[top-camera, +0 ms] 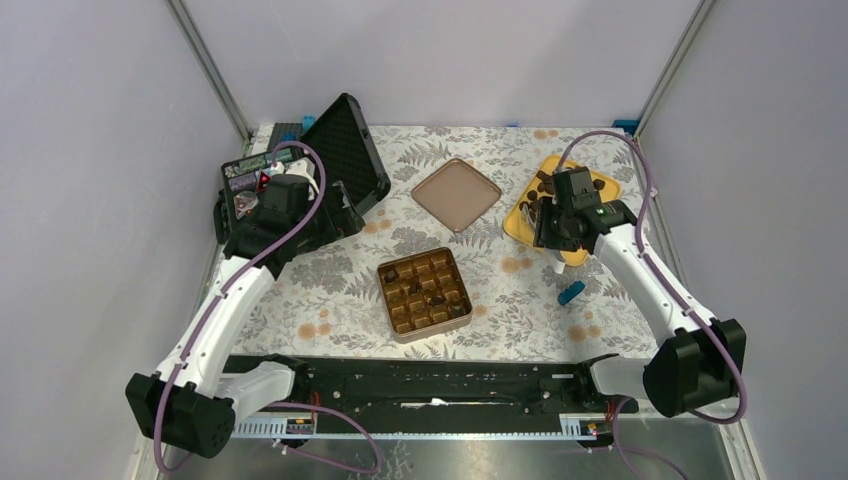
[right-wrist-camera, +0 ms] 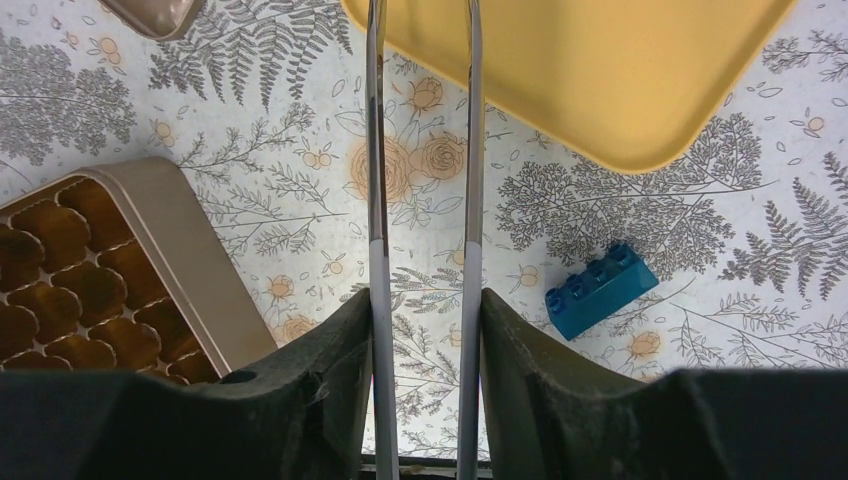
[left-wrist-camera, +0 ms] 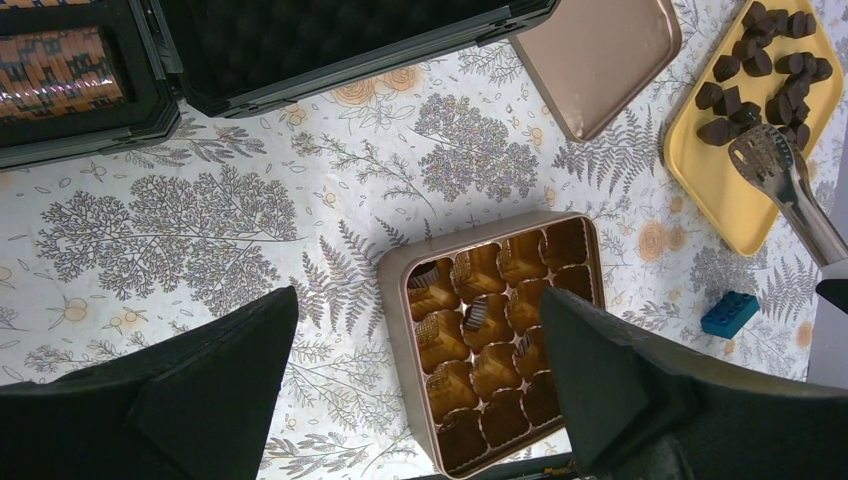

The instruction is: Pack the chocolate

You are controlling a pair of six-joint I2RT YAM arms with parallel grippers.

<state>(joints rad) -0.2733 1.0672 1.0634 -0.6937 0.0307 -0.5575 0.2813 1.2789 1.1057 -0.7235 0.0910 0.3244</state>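
Note:
Several dark chocolate pieces (top-camera: 541, 186) lie on a yellow tray (top-camera: 516, 224) at the far right; they also show in the left wrist view (left-wrist-camera: 765, 60). The golden tin (top-camera: 398, 328) sits mid-table with a few pieces (left-wrist-camera: 476, 315) in its cups. My right gripper (top-camera: 560, 222) is shut on metal tongs (right-wrist-camera: 375, 150), also seen in the left wrist view (left-wrist-camera: 790, 190), whose tips reach over the tray beside the chocolates. My left gripper (top-camera: 285, 210) is open and empty, held high at the left, with the tin (left-wrist-camera: 400, 300) below it.
The flat brown lid (top-camera: 456, 193) lies behind the tin. An open black case (top-camera: 345, 155) stands at the back left. A blue brick (top-camera: 571, 293) lies on the cloth right of the tin, near the tray's front corner (right-wrist-camera: 600, 70).

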